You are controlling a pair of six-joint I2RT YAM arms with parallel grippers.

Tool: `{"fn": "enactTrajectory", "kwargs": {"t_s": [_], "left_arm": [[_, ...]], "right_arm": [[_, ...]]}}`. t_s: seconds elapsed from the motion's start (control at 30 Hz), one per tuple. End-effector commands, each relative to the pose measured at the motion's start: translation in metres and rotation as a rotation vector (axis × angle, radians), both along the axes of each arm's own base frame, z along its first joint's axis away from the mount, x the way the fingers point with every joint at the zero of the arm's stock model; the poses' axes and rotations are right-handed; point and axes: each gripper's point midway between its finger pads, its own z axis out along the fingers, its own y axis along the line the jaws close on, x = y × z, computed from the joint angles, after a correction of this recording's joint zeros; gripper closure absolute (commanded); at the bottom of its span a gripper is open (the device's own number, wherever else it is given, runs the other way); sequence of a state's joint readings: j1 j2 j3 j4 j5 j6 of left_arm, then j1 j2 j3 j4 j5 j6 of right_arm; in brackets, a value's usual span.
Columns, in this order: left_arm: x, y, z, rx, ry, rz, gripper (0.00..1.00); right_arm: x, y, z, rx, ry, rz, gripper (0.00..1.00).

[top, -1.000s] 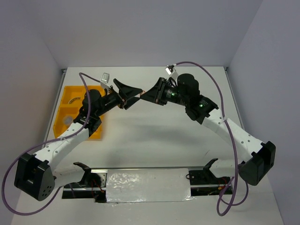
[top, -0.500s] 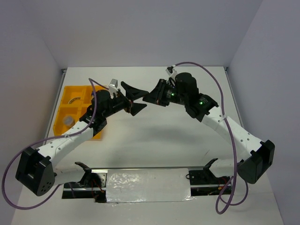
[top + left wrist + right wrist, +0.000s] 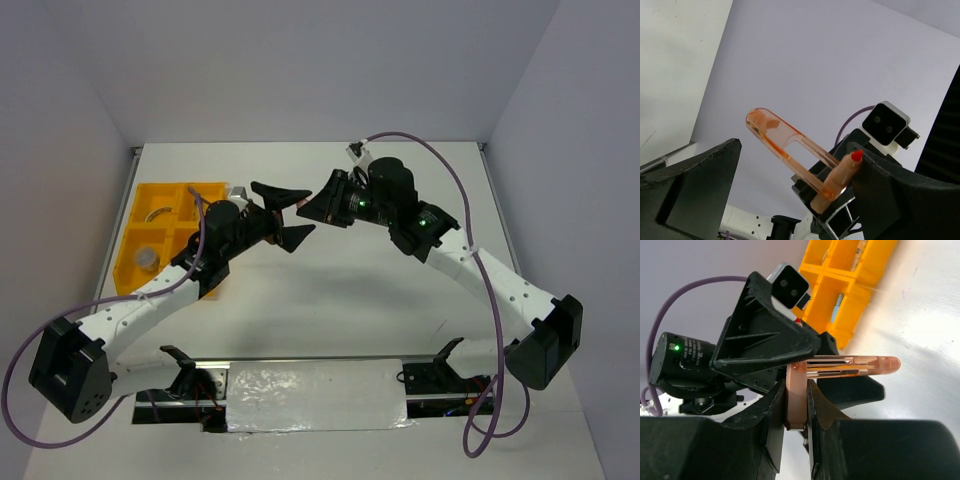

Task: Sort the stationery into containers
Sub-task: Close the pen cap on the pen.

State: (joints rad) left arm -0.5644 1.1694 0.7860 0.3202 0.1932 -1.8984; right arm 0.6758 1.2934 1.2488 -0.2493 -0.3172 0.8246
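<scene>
A translucent orange clip-like piece (image 3: 850,366) hangs in mid-air above the table's middle, pinched at its thick end by my shut right gripper (image 3: 796,405). In the left wrist view the same clip (image 3: 790,145) slants between the wide-open fingers of my left gripper (image 3: 796,150), touching neither. From above, the left gripper (image 3: 285,212) and right gripper (image 3: 312,207) meet tip to tip, and the clip (image 3: 300,204) barely shows. The yellow-orange tray (image 3: 137,195) lies at the far left, holding a beige tape ring (image 3: 155,213) and a small round item (image 3: 147,258).
The tray (image 3: 875,270) sits behind the left arm's wrist. A foil-covered bar (image 3: 315,395) runs along the near edge between the arm bases. Purple cables loop off both arms. Walls close in the table's back and sides.
My left arm has swung right, away from the tray, so its open jaws now bracket the clip. The right gripper has barely moved and has kept its hold.
</scene>
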Motion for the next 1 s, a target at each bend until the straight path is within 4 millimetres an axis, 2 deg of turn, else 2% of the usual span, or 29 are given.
{"fn": "enactTrajectory", "kwargs": {"t_s": [0.0,0.13,0.23,0.3,0.33,0.63,0.67,0.73,0.77,0.8,0.97], "left_arm": [[0.008,0.002,0.023,-0.11,-0.02,0.047,0.01],[0.014,0.004,0.027,-0.142,-0.014,0.077,0.03],[0.017,0.005,0.026,-0.15,-0.016,0.09,0.1],[0.018,0.006,0.023,-0.146,-0.016,0.097,0.28],[0.019,0.006,0.023,-0.144,-0.018,0.1,0.33],[0.025,0.012,0.02,-0.063,-0.061,0.114,0.42],[0.026,0.013,0.026,-0.053,-0.076,0.116,0.44],[0.027,0.015,0.023,0.005,-0.091,0.119,0.51],[0.028,0.015,0.03,0.017,-0.11,0.121,0.55],[0.028,0.015,0.025,0.06,-0.114,0.119,0.59],[0.029,0.014,0.03,0.128,-0.15,0.106,0.67]], "right_arm": [[0.002,0.011,0.019,0.059,-0.064,0.009,1.0],[0.002,0.012,0.017,0.06,-0.069,0.004,1.0],[0.001,0.011,0.011,0.051,-0.059,0.003,1.0],[-0.001,0.009,0.007,0.049,-0.056,0.0,1.0],[-0.001,0.009,0.007,0.048,-0.058,-0.003,1.0],[-0.004,0.002,-0.003,0.023,-0.045,-0.021,1.0],[-0.004,0.001,-0.004,0.019,-0.042,-0.024,1.0],[-0.003,-0.001,-0.005,0.015,-0.043,-0.032,1.0],[-0.003,-0.001,-0.005,0.012,-0.041,-0.035,1.0],[-0.004,-0.002,-0.004,0.013,-0.042,-0.034,1.0],[-0.004,-0.001,0.0,0.02,-0.042,-0.032,1.0]]}}
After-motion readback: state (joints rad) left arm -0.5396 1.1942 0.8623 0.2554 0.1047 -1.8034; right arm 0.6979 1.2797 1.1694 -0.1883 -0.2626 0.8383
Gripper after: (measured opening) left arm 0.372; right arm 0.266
